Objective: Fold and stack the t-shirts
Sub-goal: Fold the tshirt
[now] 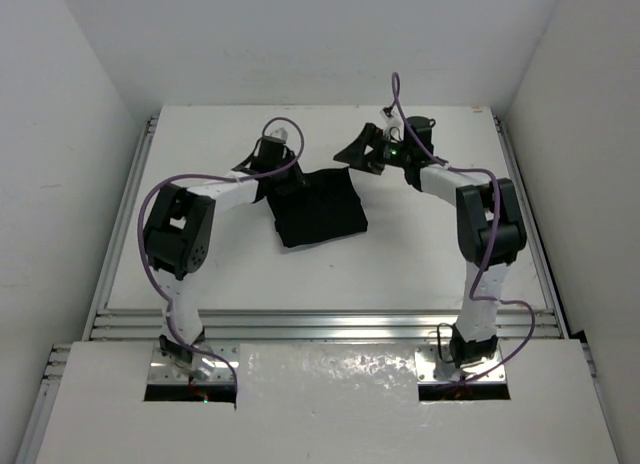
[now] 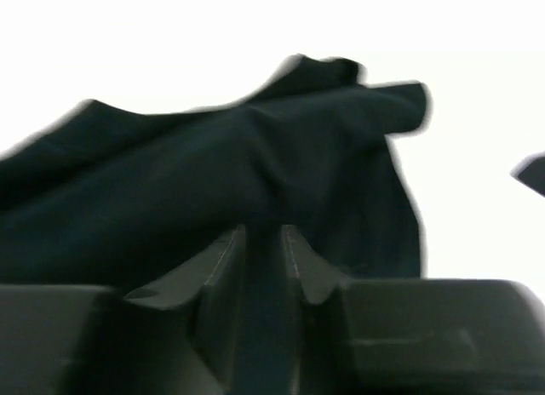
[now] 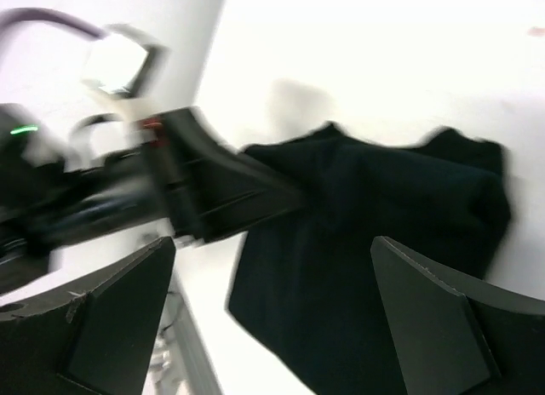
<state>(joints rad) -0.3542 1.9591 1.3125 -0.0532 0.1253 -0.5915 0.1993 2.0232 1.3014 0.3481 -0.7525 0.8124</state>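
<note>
The black t-shirt (image 1: 322, 212) lies as a folded, roughly square bundle in the middle of the white table. My left gripper (image 1: 287, 180) is at its far left corner, shut on a fold of the fabric. In the left wrist view the cloth (image 2: 255, 165) runs between the nearly closed fingers (image 2: 223, 259). My right gripper (image 1: 352, 154) hovers just beyond the shirt's far right corner, open and empty. In the right wrist view its wide-apart fingers (image 3: 430, 306) frame the shirt (image 3: 375, 242), with the left arm (image 3: 204, 191) at the shirt's edge.
The white table (image 1: 430, 254) is walled on three sides. Metal rails run along its left edge (image 1: 128, 214), right edge (image 1: 525, 214) and front edge (image 1: 330, 326). Purple cables loop off both arms.
</note>
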